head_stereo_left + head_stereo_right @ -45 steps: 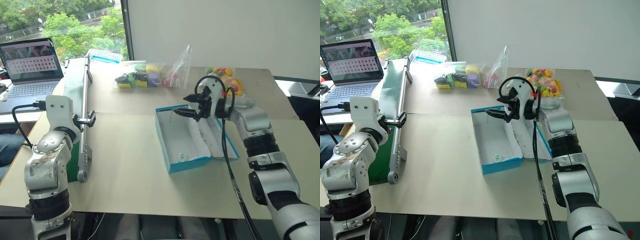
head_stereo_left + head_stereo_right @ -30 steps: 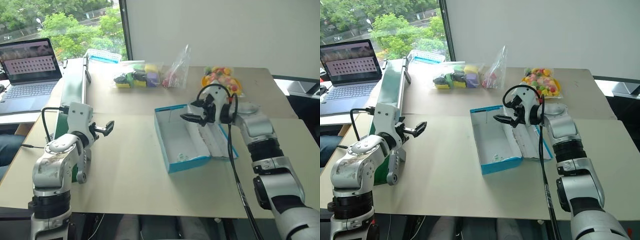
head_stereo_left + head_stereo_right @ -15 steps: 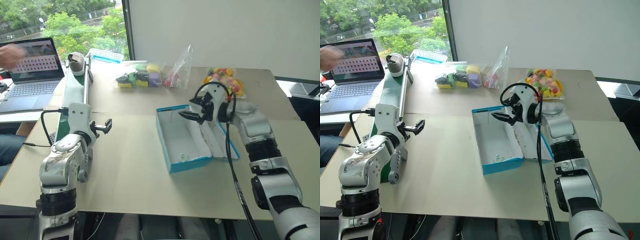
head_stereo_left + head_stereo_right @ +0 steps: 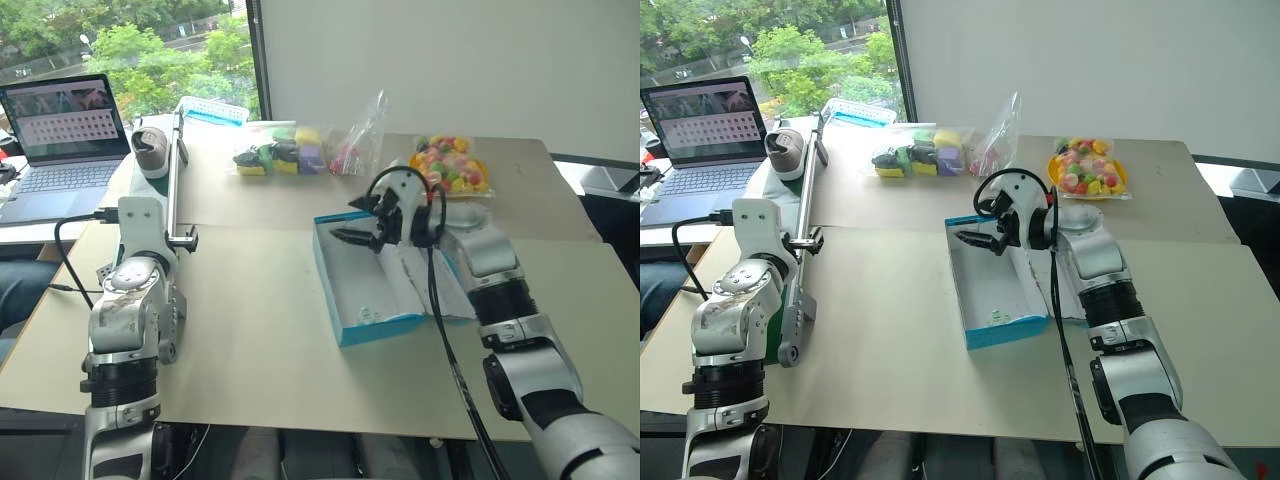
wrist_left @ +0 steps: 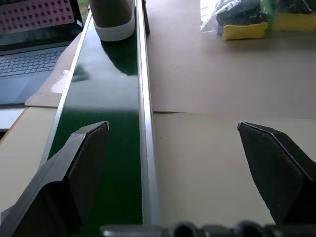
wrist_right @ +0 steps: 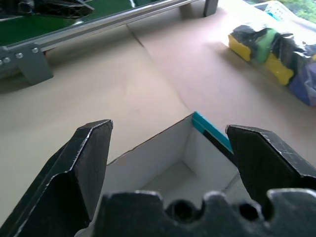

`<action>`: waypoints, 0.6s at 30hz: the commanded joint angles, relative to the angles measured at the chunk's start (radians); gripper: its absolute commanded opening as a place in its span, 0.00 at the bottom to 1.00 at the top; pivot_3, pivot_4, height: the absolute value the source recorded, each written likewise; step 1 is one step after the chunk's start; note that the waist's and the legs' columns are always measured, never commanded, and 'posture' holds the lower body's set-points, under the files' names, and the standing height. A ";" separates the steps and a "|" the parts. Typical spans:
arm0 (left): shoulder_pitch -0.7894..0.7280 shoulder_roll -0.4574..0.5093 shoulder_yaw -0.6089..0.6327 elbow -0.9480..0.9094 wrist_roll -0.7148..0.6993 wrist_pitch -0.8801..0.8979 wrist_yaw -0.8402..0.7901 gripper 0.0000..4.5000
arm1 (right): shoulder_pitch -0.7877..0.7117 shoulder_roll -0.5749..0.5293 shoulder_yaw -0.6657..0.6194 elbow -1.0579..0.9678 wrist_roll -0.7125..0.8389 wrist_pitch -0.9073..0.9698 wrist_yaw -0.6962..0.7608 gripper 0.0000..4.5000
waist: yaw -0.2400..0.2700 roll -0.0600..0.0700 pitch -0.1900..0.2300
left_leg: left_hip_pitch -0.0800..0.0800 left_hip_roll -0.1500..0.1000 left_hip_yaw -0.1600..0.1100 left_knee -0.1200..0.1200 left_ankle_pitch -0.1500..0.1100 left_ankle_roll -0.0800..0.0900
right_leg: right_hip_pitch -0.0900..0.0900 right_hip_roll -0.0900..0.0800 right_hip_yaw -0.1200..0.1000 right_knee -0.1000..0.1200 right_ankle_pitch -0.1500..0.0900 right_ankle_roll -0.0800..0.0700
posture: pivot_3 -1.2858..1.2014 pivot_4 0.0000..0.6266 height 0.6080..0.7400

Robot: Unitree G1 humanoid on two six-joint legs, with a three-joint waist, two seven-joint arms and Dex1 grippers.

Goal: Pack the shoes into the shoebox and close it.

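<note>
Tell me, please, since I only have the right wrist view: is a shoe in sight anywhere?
Observer: Yes, one grey sneaker stands at the far end of the green conveyor belt.
Operator: Is there a shoe in the shoebox?
Observer: No, the shoebox has no shoe inside; its lid lies open.
Operator: And the left gripper?
Observer: The left gripper is open, pointing along the belt toward the sneaker.
</note>
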 commanded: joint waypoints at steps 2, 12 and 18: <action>-0.024 0.035 0.047 0.033 0.005 -0.065 -0.001 1.00 | -0.006 0.008 0.000 -0.086 0.033 0.039 0.027 0.98 | -0.001 0.000 0.000 | 0.000 0.000 0.000 0.000 0.000 0.000 | 0.000 0.000 0.000 0.000 0.000 0.000 | 0.52 0.24 1.00; -0.056 0.043 0.094 0.260 -0.010 -0.249 -0.004 1.00 | 0.012 0.029 0.012 -0.154 0.022 0.080 0.004 0.98 | 0.000 0.000 0.000 | 0.000 0.000 0.000 0.000 0.000 0.000 | 0.000 0.000 0.000 0.000 0.000 0.000 | 0.52 0.24 1.00; -0.117 0.049 0.073 0.422 -0.011 -0.346 -0.030 1.00 | 0.036 0.014 0.003 -0.185 0.021 0.108 -0.033 0.98 | 0.005 -0.001 0.000 | 0.000 0.000 -0.001 0.000 0.000 0.000 | 0.000 0.000 -0.002 0.000 0.000 0.000 | 0.52 0.24 1.00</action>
